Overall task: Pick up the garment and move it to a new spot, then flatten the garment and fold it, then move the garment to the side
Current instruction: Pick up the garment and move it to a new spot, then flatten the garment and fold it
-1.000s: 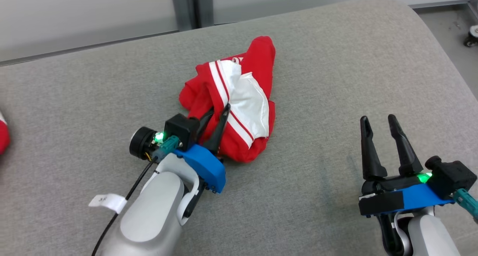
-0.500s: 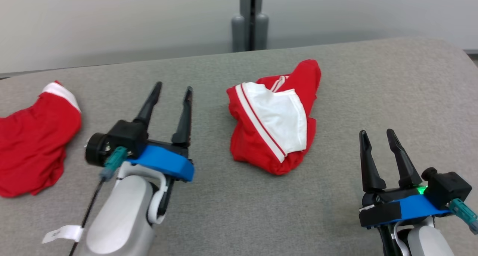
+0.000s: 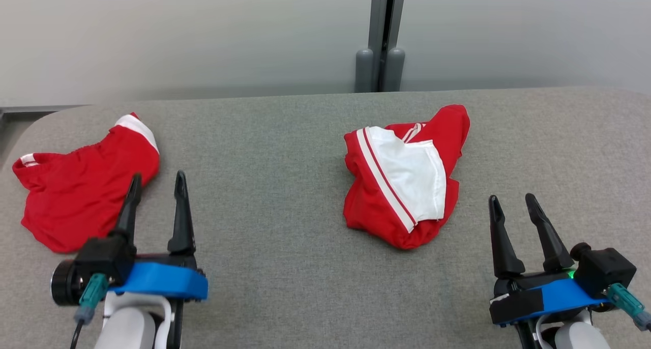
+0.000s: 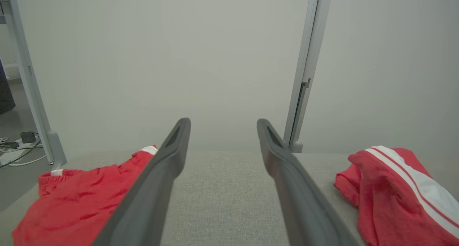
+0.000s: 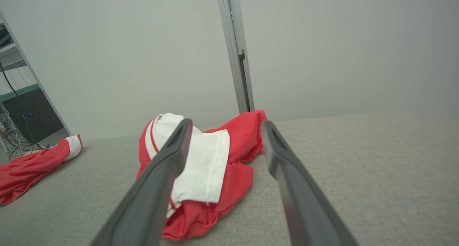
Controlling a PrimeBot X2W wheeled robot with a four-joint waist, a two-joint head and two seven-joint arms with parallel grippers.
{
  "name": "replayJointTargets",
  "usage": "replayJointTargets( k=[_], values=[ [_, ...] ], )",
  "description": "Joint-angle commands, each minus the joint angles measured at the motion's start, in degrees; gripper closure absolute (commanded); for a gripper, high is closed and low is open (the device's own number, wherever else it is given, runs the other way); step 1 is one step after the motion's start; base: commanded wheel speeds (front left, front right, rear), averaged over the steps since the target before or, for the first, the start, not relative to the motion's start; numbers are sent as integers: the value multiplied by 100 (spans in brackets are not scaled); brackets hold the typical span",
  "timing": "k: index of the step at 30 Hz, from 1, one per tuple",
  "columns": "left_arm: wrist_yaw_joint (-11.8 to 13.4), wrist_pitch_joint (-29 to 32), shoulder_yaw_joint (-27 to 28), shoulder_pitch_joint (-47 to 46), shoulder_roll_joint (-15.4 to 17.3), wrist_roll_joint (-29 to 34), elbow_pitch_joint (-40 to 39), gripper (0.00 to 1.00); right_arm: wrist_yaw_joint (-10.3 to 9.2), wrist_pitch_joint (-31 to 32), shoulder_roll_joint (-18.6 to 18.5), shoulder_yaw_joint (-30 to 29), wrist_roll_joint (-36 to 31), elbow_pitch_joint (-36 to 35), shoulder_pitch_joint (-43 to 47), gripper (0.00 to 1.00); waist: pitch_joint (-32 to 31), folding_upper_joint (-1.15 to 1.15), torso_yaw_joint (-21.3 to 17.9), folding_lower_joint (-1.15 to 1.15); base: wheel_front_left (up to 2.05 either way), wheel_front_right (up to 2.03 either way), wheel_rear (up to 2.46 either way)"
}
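Observation:
The garment [image 3: 402,186], red with white panels and stripes, lies crumpled in a heap on the grey padded table [image 3: 285,186], right of centre. It also appears at the right edge of the left wrist view [image 4: 387,188] and just beyond the fingers in the right wrist view [image 5: 204,167]. My left gripper [image 3: 156,178] stands open near the front left, well apart from the garment, with nothing between its fingers. My right gripper [image 3: 511,200] is open at the front right, a short way from the heap's near right side.
A second red garment [image 3: 86,186] with white trim lies at the table's left end, just beyond my left fingertips [image 4: 82,195] [image 5: 28,167]. A grey post [image 3: 380,59] and a pale wall stand behind the table. The table's left corner [image 3: 30,130] is rounded.
My left gripper has let go of the garment, opened, and drawn back to the left. The head camera has turned and lifted, bringing the second red garment into view. The right gripper stays open.

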Motion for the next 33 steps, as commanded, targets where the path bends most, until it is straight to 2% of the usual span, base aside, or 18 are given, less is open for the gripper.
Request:
replayJointTargets(
  k=[1, 13, 33],
  values=[
    [3, -27, 103, 196, -7, 57, -74, 0, 3, -19, -23, -17, -9, 17, 73, 0, -45, 0, 14, 0, 0, 0, 0],
    [-117, -27, 402, 965, -193, 320, -265, 0, 3, -19, -23, -79, -112, 105, 342, 0, -288, 0, 113, 0, 0, 0, 0],
    [-248, -27, 577, 1165, -327, 518, -240, 0, 3, -20, -23, -43, -112, 237, 386, 0, -454, 0, 131, 0, 0, 0, 0]
  ],
)
